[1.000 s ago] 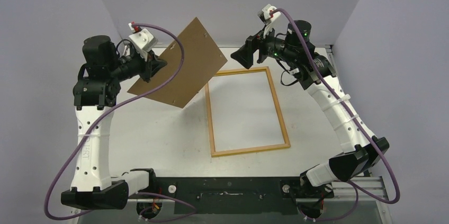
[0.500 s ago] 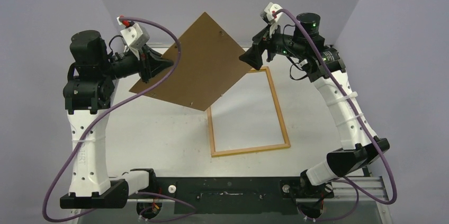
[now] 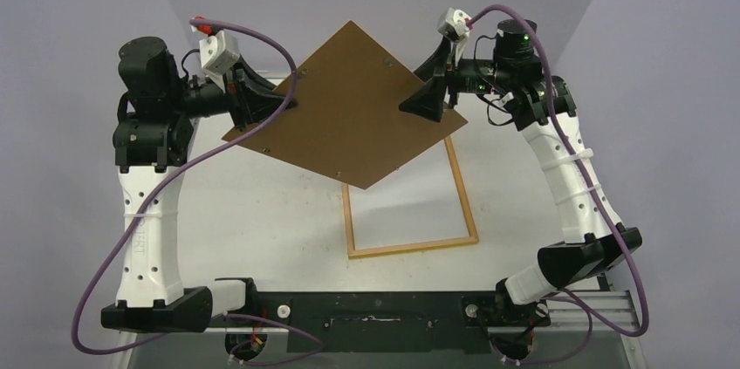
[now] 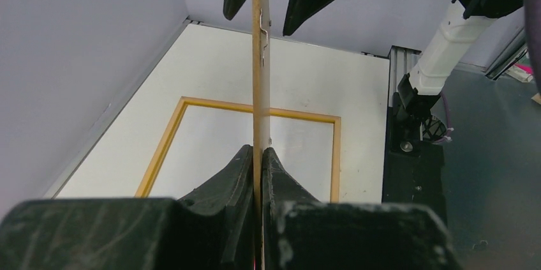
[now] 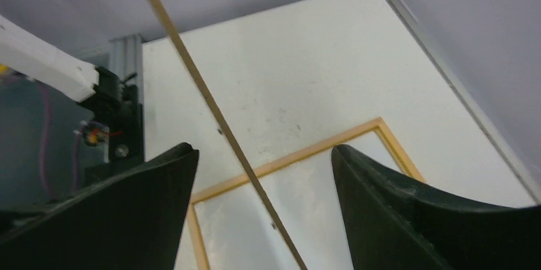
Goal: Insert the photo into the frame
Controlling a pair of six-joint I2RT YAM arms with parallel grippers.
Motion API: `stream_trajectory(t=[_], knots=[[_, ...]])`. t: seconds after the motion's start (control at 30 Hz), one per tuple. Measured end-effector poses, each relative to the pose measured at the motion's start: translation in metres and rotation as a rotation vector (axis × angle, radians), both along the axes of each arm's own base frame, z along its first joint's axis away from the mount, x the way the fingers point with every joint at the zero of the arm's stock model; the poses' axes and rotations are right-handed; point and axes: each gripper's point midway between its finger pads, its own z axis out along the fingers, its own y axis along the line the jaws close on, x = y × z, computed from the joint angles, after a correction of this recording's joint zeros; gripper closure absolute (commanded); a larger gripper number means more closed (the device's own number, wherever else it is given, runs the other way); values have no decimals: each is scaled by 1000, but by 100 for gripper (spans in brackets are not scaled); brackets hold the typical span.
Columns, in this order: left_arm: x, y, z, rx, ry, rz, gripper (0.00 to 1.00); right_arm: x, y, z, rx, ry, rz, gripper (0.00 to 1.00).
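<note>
The frame (image 3: 410, 247) lies flat on the white table with its light-wood back up, and its far half is hidden under a lifted board. It also shows in the left wrist view (image 4: 300, 115) and the right wrist view (image 5: 306, 152). My left gripper (image 3: 284, 103) (image 4: 260, 152) is shut on the left corner of a plain brown backing board (image 3: 349, 107), holding it in the air above the frame. My right gripper (image 3: 410, 103) (image 5: 261, 147) is open, its jaws standing on either side of the board's right edge (image 5: 210, 104) without touching it. The photo is not in view.
Grey walls close in the table at the back and on both sides. The black base rail (image 3: 375, 308) runs along the near edge. An aluminium rail (image 3: 620, 299) lies at the right. The white tabletop (image 3: 262, 212) shows to the left of the frame.
My left arm has lifted the board higher and swung it right, over the frame's far half. My right gripper has risen and moved in around the board's right edge, still open.
</note>
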Motion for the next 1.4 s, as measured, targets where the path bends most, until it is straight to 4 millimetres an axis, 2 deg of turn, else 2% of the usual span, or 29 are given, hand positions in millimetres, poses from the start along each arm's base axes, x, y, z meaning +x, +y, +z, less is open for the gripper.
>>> stream_trajectory(t=[0.07, 0.23, 0.5, 0.67, 1.0, 1.27, 1.4], knots=[[2, -1, 1, -4, -7, -10, 100, -6, 2, -2, 53, 66, 39, 40], [6, -2, 2, -9, -14, -23, 100, -12, 11, 15, 273, 216, 142, 45], [8, -2, 2, -13, -18, -31, 100, -32, 11, 47, 320, 170, 247, 49], [10, -3, 1, -27, 0, -38, 100, -36, 11, 49, 321, 171, 261, 47], [14, -4, -1, -41, 25, -31, 100, -36, 11, 51, 330, 197, 254, 36], [20, -2, -5, -45, 50, -1, 100, -27, 13, 60, 342, 235, 190, 40], [21, -2, -5, -53, 59, 8, 100, -22, 12, 58, 337, 253, 153, 38]])
